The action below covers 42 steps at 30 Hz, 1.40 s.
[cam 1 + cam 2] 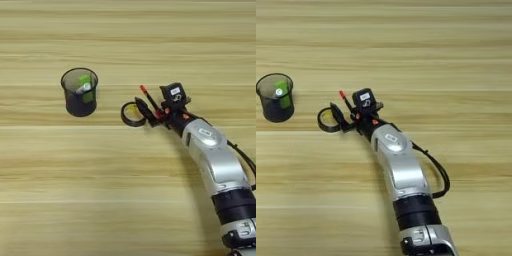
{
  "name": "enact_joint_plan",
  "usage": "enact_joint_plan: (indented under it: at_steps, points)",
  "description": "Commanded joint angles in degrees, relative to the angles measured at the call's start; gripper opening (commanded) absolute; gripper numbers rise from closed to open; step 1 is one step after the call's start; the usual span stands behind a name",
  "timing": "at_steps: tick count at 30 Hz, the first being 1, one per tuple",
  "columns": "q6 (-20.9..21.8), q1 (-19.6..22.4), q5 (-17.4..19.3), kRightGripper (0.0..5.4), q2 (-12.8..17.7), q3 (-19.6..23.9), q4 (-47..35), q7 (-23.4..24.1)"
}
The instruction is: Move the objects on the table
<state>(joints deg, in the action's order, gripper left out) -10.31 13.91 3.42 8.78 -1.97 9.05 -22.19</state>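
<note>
Beside the tape ring [132, 114], the right gripper [148, 107] apparently pinches the red-tipped pen [148, 96].

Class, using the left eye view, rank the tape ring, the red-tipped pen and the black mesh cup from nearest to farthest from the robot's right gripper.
Measured from the right gripper:
1. Tape ring and red-tipped pen: both right at the fingers, too close to call; ring to the left, pen just above.
2. Black mesh cup: clearly farthest, well to the left.

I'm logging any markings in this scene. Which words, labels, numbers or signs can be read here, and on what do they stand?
No text can be read anywhere.
White label on the right gripper housing: dark marks, too small to read.
Tape ring inner label: yellow, nothing legible.
Green and white items in the black mesh cup: no readable print.
Red-tipped pen: no markings visible.
</note>
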Motion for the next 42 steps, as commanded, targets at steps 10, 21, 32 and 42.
enact_joint_plan:
  at_steps: [10, 21, 32, 42]
  points:
    - [3.0, 1.0, 0.6, 5.38, 0.7, -2.9, -9.6, -3.7]
    - [3.3, 0.9, -0.5, 5.38, 1.2, -8.1, -15.6, -7.8]
    - [3.8, 3.1, -1.7, 5.38, 0.4, -12.6, -16.3, -10.5]
    - [5.0, 7.8, -2.4, 5.38, -0.5, -13.7, -14.4, -11.3]
